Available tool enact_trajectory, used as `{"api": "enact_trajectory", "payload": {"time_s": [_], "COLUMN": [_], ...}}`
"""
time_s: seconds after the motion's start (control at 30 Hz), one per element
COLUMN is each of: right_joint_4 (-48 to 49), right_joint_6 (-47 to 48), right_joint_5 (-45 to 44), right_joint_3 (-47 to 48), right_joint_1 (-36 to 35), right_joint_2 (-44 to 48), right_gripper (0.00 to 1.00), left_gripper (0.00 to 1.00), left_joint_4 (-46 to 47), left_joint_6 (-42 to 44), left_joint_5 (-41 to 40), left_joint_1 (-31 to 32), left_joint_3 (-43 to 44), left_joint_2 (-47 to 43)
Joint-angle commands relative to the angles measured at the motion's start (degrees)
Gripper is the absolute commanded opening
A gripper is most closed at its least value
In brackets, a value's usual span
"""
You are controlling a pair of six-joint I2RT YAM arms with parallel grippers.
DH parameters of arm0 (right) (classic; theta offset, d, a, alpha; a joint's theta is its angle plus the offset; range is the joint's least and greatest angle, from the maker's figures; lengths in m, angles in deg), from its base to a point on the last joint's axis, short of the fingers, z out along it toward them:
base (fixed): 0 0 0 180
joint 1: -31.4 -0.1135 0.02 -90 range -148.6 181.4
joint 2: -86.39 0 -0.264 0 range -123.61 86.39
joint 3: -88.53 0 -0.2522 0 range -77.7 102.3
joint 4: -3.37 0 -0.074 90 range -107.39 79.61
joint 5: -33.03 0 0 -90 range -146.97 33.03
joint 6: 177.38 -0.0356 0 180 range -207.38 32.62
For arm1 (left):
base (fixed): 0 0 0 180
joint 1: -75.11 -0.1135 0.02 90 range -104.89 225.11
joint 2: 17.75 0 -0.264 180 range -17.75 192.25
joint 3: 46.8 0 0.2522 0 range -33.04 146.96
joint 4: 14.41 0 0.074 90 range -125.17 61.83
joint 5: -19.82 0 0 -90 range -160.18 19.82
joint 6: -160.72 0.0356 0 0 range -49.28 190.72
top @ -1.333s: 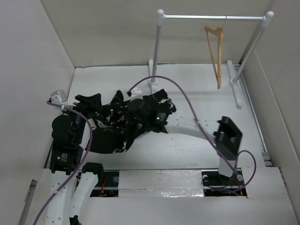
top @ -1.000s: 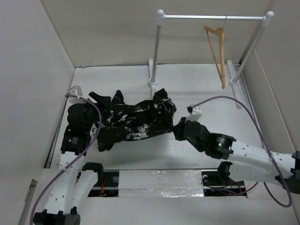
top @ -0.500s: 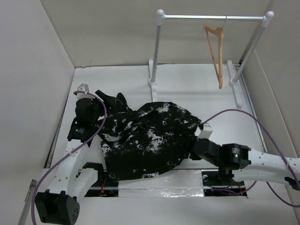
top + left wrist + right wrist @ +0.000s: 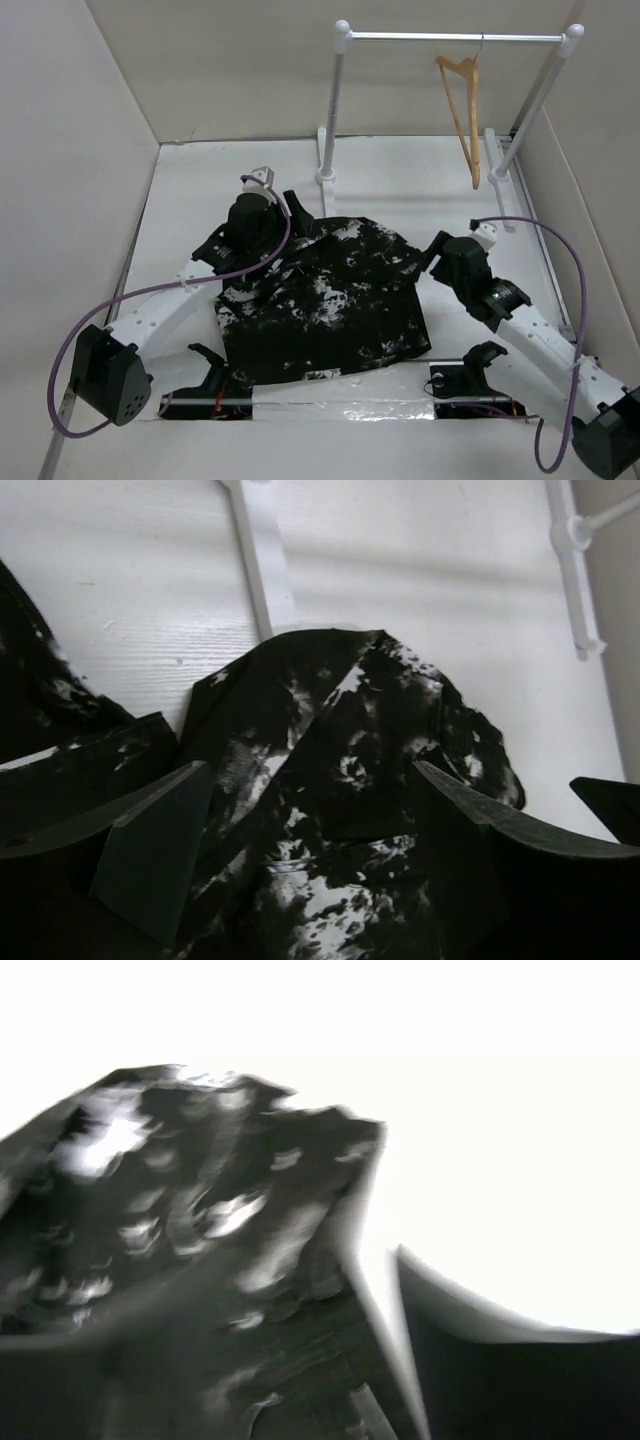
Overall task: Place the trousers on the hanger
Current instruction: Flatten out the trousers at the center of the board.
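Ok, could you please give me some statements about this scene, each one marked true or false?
1. The hanger hangs from the rail of the rack. True.
2. The trousers are draped over the hanger. False: they lie spread on the table.
3. The left gripper is open. True.
4. The right gripper touches the hanger. False: it is low, by the trousers' right edge, apart from the hanger.

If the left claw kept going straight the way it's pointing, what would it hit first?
Most likely the trousers: in the wrist view the left gripper is open and the black, white-splattered cloth lies right ahead between its fingers. Depth is unclear; the white table shows only beyond it.
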Motion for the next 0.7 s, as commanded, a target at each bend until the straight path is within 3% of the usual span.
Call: {"api": "enact_trajectory", "payload": {"time_s": [0.0,0.1,0.2,0.33,0.4,0.43,0.5,0.57,0.67], "right_joint_4": [11.2,20.0,24.6,34.8,37.5,38.4,40.6,39.3,36.9], "right_joint_6": [7.3,8.3,8.4,6.0,4.8,4.2,2.9,2.9,2.8], "right_joint_5": [15.7,28.1,33.0,38.9,40.4,41.3,41.1,38.6,31.7], "right_joint_3": [-4.8,-7.3,-6.6,-7.0,-6.6,-6.7,-7.5,-7.8,-7.5], "right_joint_1": [8.3,16.2,16.2,16.2,16.7,17.4,19.1,21.1,26.4], "right_joint_2": [0.3,-7.5,-13.1,-20.1,-24.1,-25.2,-26.5,-25.1,-18.5], "right_gripper": [0.9,0.98,1.0,0.99,0.91,0.85,0.55,0.09,0.01], "left_gripper": [0.78,0.8,0.8,0.81,0.8,0.8,0.79,0.79,0.8], "left_joint_4": [0.5,-0.2,-1.9,-2.5,-2.1,-2.6,-3.6,-2.5,0.7], "left_joint_6": [3.8,4.9,5.8,6.1,5.8,5.8,5.8,5.2,4.1], "left_joint_5": [-3.5,-3.3,-6.0,-6.1,-6.7,-7.6,-9.2,-10.1,-7.0], "left_joint_1": [-0.1,1.3,4.2,6.0,6.6,7.4,9.1,10.3,10.3], "left_joint_3": [0.3,-1.3,-0.1,0.0,-0.5,-0.4,0.0,-0.4,-0.3], "left_joint_2": [1.7,4.4,6.5,8.6,9.4,9.9,10.9,10.4,9.7]}}
